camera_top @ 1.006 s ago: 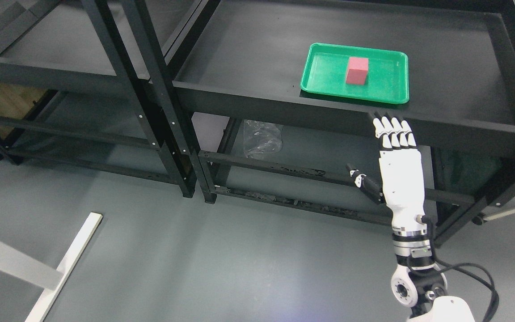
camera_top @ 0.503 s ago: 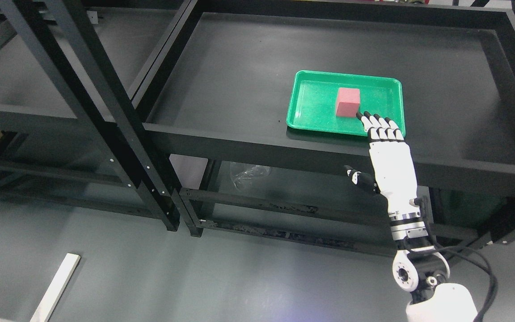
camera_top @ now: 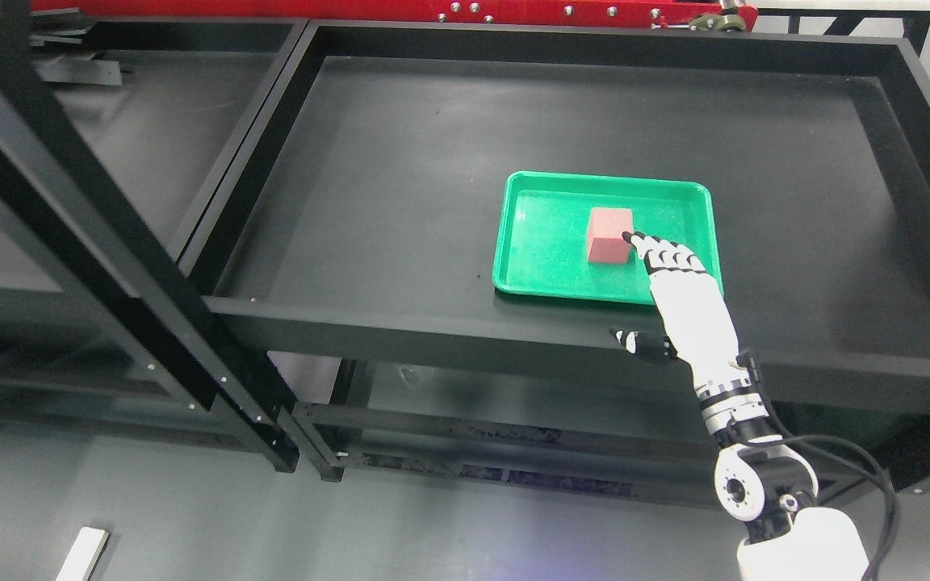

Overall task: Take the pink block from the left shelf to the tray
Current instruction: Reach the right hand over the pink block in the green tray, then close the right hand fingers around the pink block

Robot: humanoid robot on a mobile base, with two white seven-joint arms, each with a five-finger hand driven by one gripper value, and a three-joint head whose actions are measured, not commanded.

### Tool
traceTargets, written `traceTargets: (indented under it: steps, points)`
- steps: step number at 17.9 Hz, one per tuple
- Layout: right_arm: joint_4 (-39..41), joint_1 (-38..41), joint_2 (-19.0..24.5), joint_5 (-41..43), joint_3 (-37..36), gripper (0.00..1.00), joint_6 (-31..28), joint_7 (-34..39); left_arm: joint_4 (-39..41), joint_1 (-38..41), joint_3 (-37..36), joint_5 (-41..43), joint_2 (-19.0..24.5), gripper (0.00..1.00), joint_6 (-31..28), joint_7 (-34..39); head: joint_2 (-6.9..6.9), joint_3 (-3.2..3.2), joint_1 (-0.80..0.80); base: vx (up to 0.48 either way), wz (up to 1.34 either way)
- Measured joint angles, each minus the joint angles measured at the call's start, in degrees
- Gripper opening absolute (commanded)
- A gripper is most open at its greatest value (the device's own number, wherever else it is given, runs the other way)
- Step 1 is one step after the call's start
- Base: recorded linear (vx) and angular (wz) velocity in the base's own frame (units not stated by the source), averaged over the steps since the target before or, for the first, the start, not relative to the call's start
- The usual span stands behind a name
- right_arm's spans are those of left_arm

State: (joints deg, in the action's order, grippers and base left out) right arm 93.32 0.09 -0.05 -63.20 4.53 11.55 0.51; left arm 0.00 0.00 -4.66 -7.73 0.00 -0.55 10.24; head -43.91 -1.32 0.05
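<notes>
Pink cube-shaped block point(camera_top: 610, 235), matte, sits upright inside the shallow green plastic tray point(camera_top: 542, 266) on the black metal shelf point(camera_top: 400, 194). I see my white right hand point(camera_top: 679, 303) released, fingers point(camera_top: 663, 254) straight, tips just beside the block's right face. Bare tray floor lies left of the block; the tray's front rim is under my palm.

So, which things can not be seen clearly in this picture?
Head view only:
- Contact between the right hand's fingertips and the pink block: they overlap, depth unclear.
- Tray's near right corner: covered by the hand.
- Lower shelf: hidden by the upper shelf.
- Left arm: outside the picture.
</notes>
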Motion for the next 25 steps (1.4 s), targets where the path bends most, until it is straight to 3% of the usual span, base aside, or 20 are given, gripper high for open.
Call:
traceTargets:
  steps: [25]
  points:
    - [-7.9, -5.3, 0.0, 0.0, 3.1, 0.94, 0.8, 10.3, 0.0, 0.0, 0.0, 0.0, 0.0, 1.00, 0.0, 0.0, 0.00, 0.00, 0.00, 0.123, -0.02]
